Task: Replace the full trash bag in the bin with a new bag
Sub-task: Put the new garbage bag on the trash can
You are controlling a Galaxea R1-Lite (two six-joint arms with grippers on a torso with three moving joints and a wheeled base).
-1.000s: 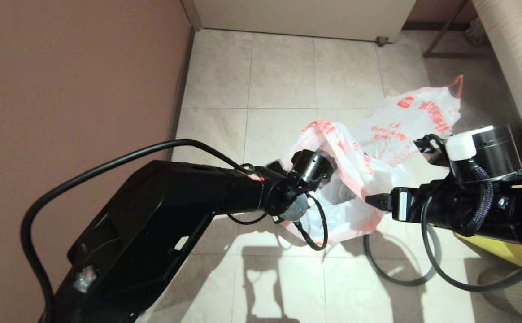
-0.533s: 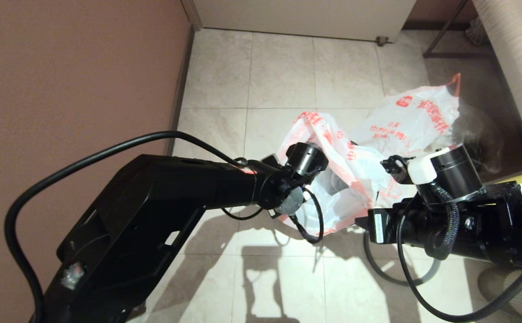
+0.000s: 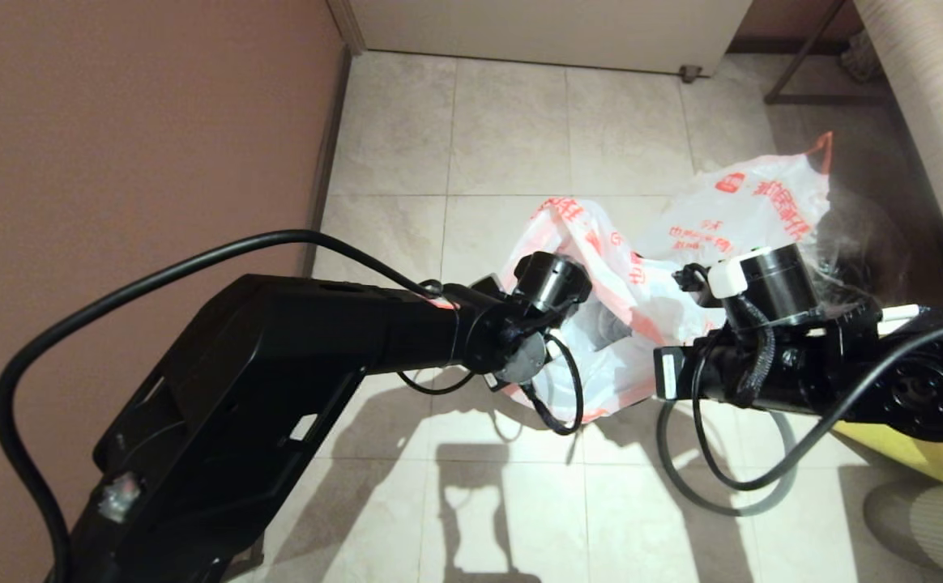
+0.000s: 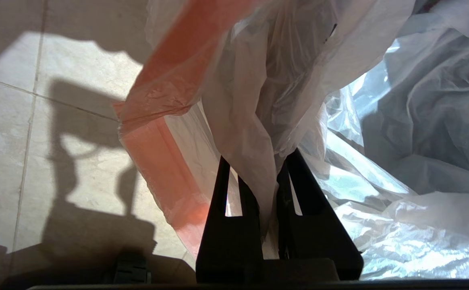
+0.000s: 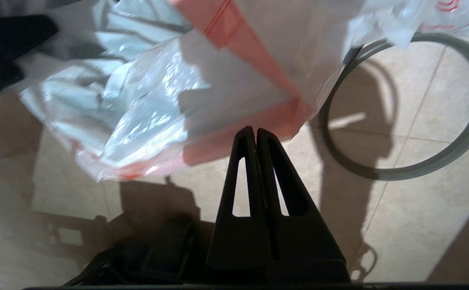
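Bag point(image 3: 593, 308) hangs above the floor, pinched by left gripper point(image 4: 258, 169); ring point(image 5: 403, 108) lies on tiles beside it. Right gripper point(image 5: 256, 133) has fingers pressed together, empty, just below bag's edge. Judged step: opening the bag; right must reopen and catch the edge.

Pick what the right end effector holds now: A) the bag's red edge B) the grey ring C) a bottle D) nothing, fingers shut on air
D: in the right wrist view the right end effector has its fingers pressed together with the bag's red edge behind the tips, just short of the full trash bag; the grey ring lies apart on the tiles.
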